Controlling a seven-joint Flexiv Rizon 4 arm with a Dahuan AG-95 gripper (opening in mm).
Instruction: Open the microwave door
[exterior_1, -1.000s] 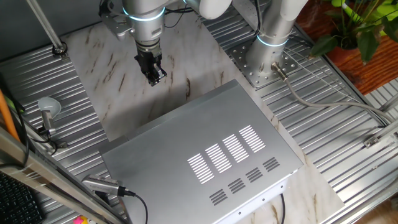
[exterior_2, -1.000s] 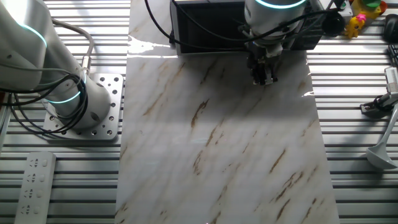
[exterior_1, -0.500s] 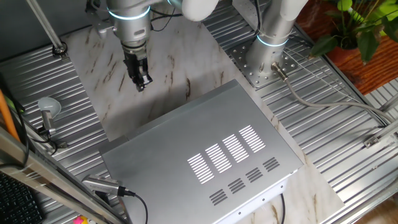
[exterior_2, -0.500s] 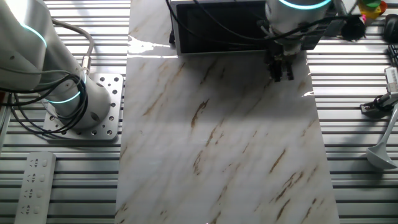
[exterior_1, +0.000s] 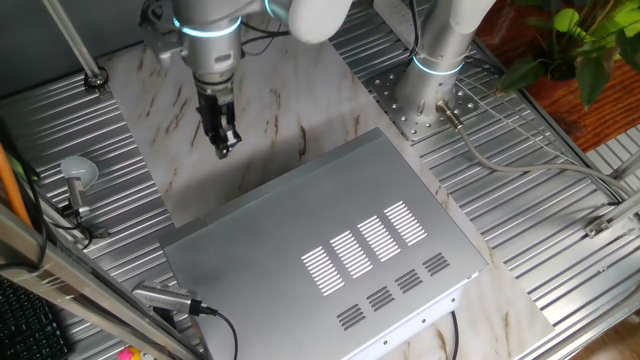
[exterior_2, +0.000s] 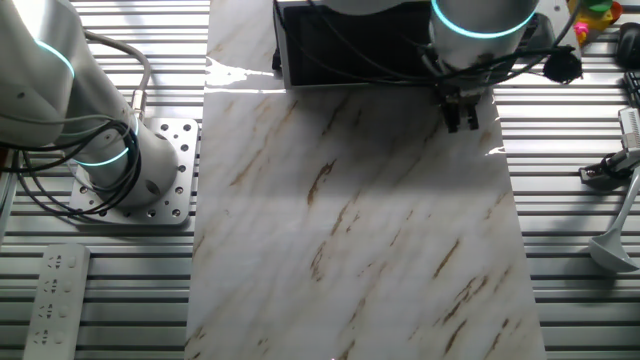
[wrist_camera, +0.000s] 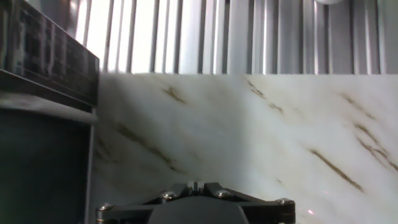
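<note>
The microwave door (exterior_2: 350, 45) is sitting closed at the front of the microwave (exterior_1: 330, 235) on the marble board, and the gripper (exterior_1: 221, 143), fingers narrow and holding nothing, is hovering just before its edge, with the opening yet to begin.

The tool (exterior_2: 461, 120) partly hides the microwave door (exterior_2: 350, 50).

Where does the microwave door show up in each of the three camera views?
One fixed view: not visible; only the microwave's slotted silver top shows.
The other fixed view: microwave door, top centre, black panel.
Hand view: dark panel at left edge.
Shared landmark: the marble board, in front of the door.
</note>
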